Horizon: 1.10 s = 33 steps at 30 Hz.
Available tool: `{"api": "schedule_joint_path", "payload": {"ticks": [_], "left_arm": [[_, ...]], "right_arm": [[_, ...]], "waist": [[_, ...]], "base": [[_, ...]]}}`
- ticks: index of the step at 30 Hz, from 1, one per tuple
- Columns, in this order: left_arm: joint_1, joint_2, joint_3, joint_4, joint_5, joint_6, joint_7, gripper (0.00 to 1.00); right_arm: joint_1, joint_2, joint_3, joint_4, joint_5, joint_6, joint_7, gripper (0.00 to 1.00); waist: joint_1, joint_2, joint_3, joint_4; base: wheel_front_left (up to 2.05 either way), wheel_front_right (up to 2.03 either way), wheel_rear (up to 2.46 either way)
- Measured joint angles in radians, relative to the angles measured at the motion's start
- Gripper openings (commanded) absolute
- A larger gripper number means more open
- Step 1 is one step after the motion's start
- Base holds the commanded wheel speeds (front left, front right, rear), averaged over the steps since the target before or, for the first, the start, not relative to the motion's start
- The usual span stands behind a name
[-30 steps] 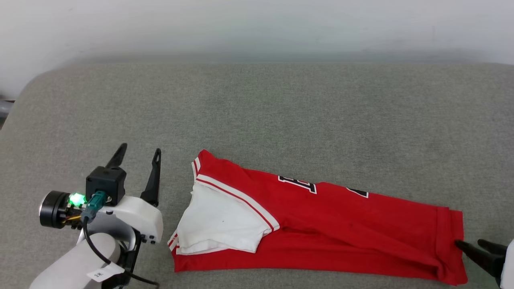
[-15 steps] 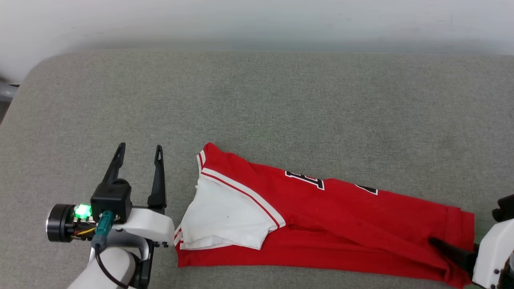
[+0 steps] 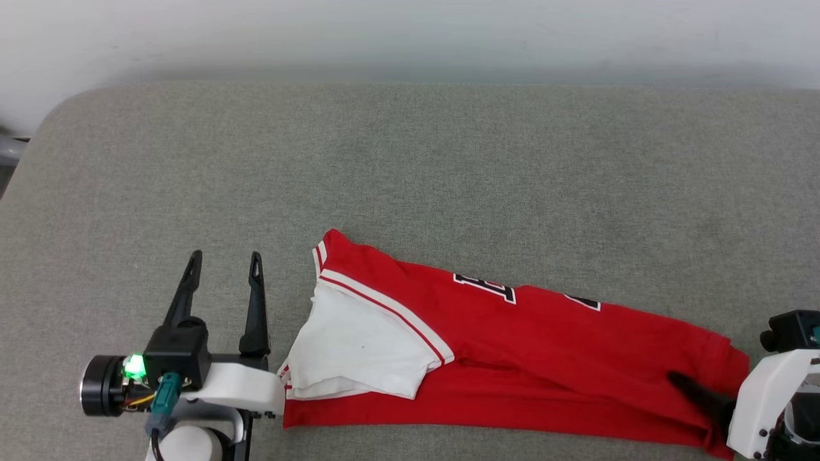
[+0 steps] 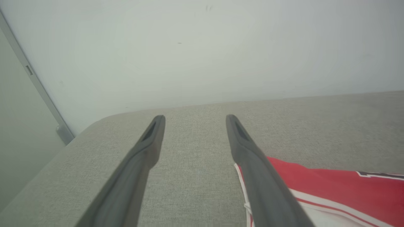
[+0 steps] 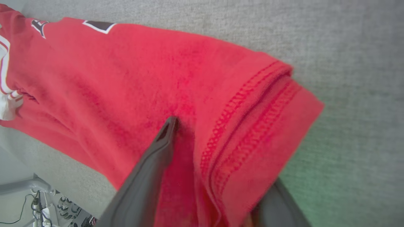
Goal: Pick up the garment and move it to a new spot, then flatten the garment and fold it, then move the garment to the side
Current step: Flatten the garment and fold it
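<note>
The garment (image 3: 544, 346), a red T-shirt with a white sleeve and striped trim, lies folded in a long band across the grey cushion. My right gripper (image 3: 688, 387) is at its right end. In the right wrist view one dark finger (image 5: 157, 148) lies on top of the red fabric (image 5: 126, 78). The other finger is tucked under the stitched hem (image 5: 252, 126), with the jaws still apart. My left gripper (image 3: 225, 257) stands open just left of the white sleeve, touching nothing. Its fingers (image 4: 194, 117) frame bare cushion beside the garment's collar edge (image 4: 331, 186).
The grey cushioned surface (image 3: 410, 166) stretches wide behind the garment and to its left. A pale wall (image 3: 410, 32) rises behind it. The cushion's rounded left corner (image 3: 45, 134) drops off, and a metal frame with cables (image 5: 34, 195) shows below the front edge.
The right gripper has slid leftward onto the hem, one finger over the fabric, and the hem corner has bunched. The left gripper has drawn back slightly. The camera tilted early on.
</note>
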Motion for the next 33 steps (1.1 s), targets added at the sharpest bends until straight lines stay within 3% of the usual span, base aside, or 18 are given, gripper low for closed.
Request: {"api": "schedule_joint_path", "payload": {"ticks": [6,15,19,27,33], "left_arm": [[0.045,-0.052,0.064,0.002,0.056,-0.046,0.0,1.0],[0.094,-0.096,0.129,0.024,0.12,-0.091,0.0,1.0],[0.105,-0.113,0.147,0.026,0.139,-0.112,0.0,1.0],[0.135,-0.139,0.179,0.032,0.168,-0.14,0.0,1.0],[0.139,-0.155,0.189,0.037,0.188,-0.153,0.0,1.0]], "right_arm": [[-0.019,-0.033,0.029,0.04,0.002,0.001,-0.063,0.0],[-0.025,-0.169,0.007,0.119,-0.011,0.001,-0.11,0.0],[-0.019,-0.201,-0.011,0.12,0.004,0.001,-0.112,0.0],[0.032,-0.211,-0.042,-0.096,0.077,0.0,-0.098,0.0],[0.044,-0.151,-0.049,-0.275,0.057,0.0,-0.035,0.0]], "waist": [[0.0001,0.0,-0.016,-0.003],[0.0,0.0,-0.053,-0.007],[0.0,0.0,-0.067,-0.01],[0.0,0.0,-0.091,-0.014],[0.0,0.0,-0.094,-0.011]], "base": [[0.0,0.0,0.0],[0.0,0.0,0.0],[0.0,0.0,0.0],[0.0,0.0,0.0],[0.0,0.0,0.0]]}}
